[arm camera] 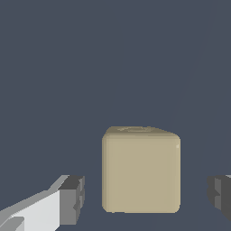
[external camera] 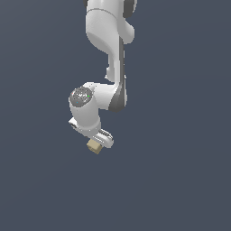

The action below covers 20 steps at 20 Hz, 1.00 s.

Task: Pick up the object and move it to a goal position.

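Cube front and centre for us in the wrist view: tan, rounded at the corners, a faint ring mark just showing on its upper face. It sits in the gap between the two dark pads, and we can see dark floor on either side of it, so neither pad is touching it; the gripper stands spread wide, nothing pinched. One white finger runs back from the nearer pad, and only the edge of the other pad shows at the frame's border. Over to the exterior view, and we find the cube as a small beige block right at the tip of the gripper, peeking out below the white hand. From here we cannot tell whether it rests on the floor or hangs just clear of it, as no shadow shows. Above it the white arm comes down from the top of the picture, bends at a grey-capped joint and tilts toward the cube. All around us lies plain slate-blue ground.
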### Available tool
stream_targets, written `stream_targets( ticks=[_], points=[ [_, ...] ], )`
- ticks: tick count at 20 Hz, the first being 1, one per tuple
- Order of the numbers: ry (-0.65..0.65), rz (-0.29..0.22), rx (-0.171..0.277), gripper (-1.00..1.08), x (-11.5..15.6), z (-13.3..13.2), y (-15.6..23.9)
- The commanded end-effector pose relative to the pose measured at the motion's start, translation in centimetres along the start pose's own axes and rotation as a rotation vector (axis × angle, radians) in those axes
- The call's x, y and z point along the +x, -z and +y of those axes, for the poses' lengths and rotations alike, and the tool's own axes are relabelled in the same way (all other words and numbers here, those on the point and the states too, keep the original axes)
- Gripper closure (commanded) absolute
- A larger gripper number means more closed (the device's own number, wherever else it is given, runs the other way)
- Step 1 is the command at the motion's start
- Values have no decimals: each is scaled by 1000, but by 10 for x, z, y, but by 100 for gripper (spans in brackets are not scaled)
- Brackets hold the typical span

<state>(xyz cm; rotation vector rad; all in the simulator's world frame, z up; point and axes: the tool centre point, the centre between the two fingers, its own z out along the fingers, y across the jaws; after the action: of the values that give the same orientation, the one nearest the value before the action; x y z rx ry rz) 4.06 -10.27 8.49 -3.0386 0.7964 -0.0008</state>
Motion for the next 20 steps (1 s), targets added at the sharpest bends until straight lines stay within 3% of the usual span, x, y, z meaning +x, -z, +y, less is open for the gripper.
stream_targets(
  ticks=[1, 12, 13, 20],
  points=[
    [-1, -1, -1, -92, -1, 0, -9],
    [-5, 0, -1, -92, 1, 1, -45],
    [-5, 0, -1, 108, 1, 1, -45],
    [-5, 0, -1, 108, 1, 1, -45]
  ],
)
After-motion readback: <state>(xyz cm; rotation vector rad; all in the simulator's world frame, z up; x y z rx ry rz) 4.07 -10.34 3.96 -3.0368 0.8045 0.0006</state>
